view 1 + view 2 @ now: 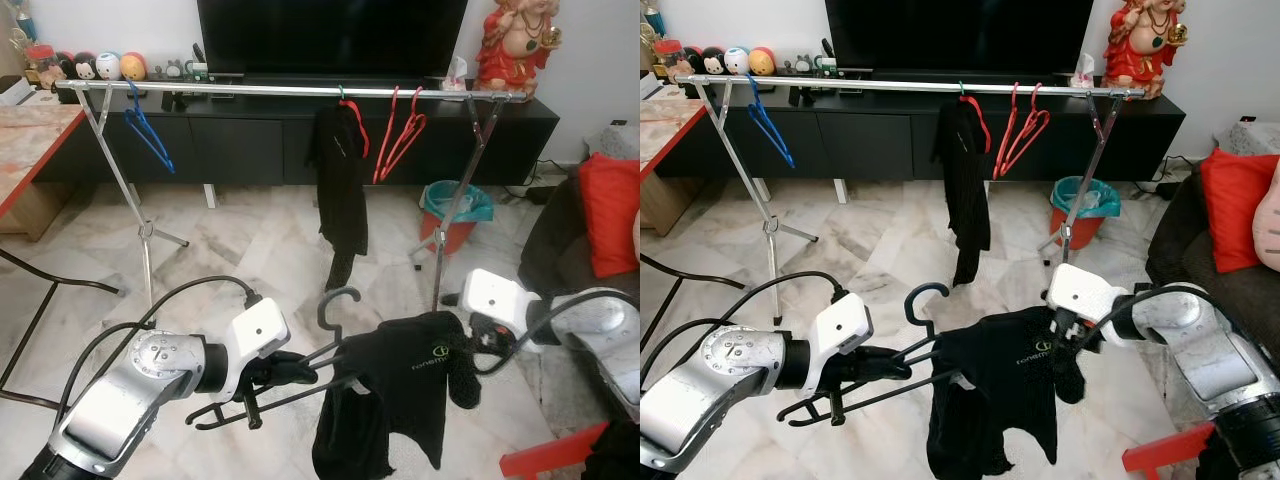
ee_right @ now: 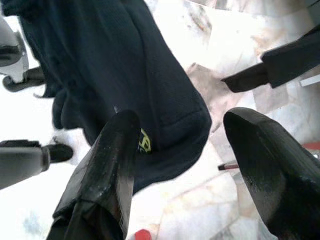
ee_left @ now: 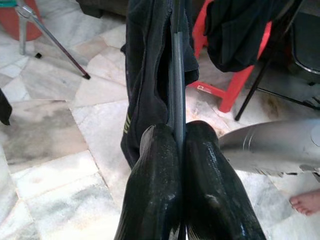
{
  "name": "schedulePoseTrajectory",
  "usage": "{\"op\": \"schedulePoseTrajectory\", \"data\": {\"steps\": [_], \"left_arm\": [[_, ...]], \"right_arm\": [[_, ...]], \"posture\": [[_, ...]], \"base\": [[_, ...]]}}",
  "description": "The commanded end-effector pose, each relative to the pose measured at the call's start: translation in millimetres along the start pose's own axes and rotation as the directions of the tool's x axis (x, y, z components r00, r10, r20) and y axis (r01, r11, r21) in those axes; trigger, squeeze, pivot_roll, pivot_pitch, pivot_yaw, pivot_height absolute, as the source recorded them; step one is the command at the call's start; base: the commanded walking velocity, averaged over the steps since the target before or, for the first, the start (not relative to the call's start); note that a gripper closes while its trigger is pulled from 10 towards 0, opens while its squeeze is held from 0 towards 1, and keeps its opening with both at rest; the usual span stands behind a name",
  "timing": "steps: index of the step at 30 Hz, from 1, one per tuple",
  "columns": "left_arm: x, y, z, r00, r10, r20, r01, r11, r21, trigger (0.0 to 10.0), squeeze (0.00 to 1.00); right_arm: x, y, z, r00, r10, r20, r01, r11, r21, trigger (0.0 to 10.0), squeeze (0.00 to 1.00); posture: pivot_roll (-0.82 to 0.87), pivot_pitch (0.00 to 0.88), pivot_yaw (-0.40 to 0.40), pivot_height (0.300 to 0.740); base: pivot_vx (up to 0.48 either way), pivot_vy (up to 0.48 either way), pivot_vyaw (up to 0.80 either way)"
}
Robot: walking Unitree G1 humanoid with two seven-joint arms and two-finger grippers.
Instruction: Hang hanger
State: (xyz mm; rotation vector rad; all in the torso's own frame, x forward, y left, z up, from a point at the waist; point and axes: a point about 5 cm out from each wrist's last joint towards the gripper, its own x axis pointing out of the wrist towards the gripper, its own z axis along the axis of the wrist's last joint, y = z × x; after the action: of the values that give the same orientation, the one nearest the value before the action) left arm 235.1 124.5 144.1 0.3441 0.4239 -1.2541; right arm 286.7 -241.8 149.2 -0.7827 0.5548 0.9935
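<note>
My left gripper (image 1: 300, 368) is shut on a black hanger (image 1: 338, 300) held low in front of me, hook pointing up. In the left wrist view its fingers (image 3: 160, 165) pinch the hanger's bar (image 3: 176, 75). A black shirt (image 1: 420, 380) drapes over the hanger and hangs down. My right gripper (image 1: 478, 345) is at the shirt's right shoulder, open; in its wrist view, the right gripper (image 2: 182, 120) has the shirt's shoulder (image 2: 125, 65) just beyond its fingers. The silver clothes rail (image 1: 290, 90) stands ahead, across the room.
On the rail hang a blue hanger (image 1: 148, 135), a black garment (image 1: 340, 180) and red hangers (image 1: 400, 135). A bucket (image 1: 455, 210) sits by its right leg. A red stool (image 1: 550, 455) and a sofa cushion (image 1: 610, 210) are right, a table (image 1: 30, 140) left. A person's foot (image 3: 306, 202) is nearby.
</note>
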Motion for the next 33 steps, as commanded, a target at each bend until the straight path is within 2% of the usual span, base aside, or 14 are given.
{"op": "schedulePoseTrajectory", "data": {"steps": [1,5,12,16,22,33], "left_arm": [[-1.0,-8.6,12,0.997,-0.065,0.05,0.062,0.996,0.062,10.0,0.0],[-2.5,-8.8,10,0.996,-0.084,0.03,0.081,0.994,0.075,10.0,0.0],[-3.6,-9.1,10,0.994,-0.105,0.017,0.103,0.991,0.087,10.0,0.0],[-3.1,-13.3,11,0.987,-0.161,0.012,0.159,0.982,0.1,10.0,0.0],[-1.9,-14.5,12,0.981,-0.194,-0.001,0.193,0.974,0.12,10.0,0.0],[2.5,-16.2,14,0.975,-0.224,-0.005,0.222,0.965,0.14,10.0,0.0]], "right_arm": [[-3.1,0.7,5,0.998,0.055,0.02,-0.054,0.998,-0.035,10.0,0.0],[-3.2,4.2,4,0.991,0.126,0.035,-0.123,0.99,-0.063,10.0,0.0],[-7.1,-2.9,-2,0.992,0.129,-0.01,-0.129,0.986,-0.101,10.0,0.0],[-7.6,8.2,8,0.968,0.244,0.062,-0.235,0.964,-0.127,10.0,0.0],[-5.1,14.0,15,0.942,0.32,0.1,-0.3,0.937,-0.179,10.0,0.0],[0.4,31.8,18,0.877,0.472,0.089,-0.447,0.87,-0.209,10.0,0.0]], "posture": [[0.09,0.0,-0.065,0.74],[0.09,0.0,-0.065,0.74],[0.09,0.0,-0.064,0.74],[0.09,0.0,-0.063,0.74],[0.09,0.0,-0.061,0.74],[0.09,0.0,-0.064,0.74]], "base": [[0.0,0.0,0.0],[0.0,0.0,0.0],[0.0,0.0,0.0],[0.0,0.0,0.0],[0.0,0.0,0.0],[0.0,0.0,0.0]]}}
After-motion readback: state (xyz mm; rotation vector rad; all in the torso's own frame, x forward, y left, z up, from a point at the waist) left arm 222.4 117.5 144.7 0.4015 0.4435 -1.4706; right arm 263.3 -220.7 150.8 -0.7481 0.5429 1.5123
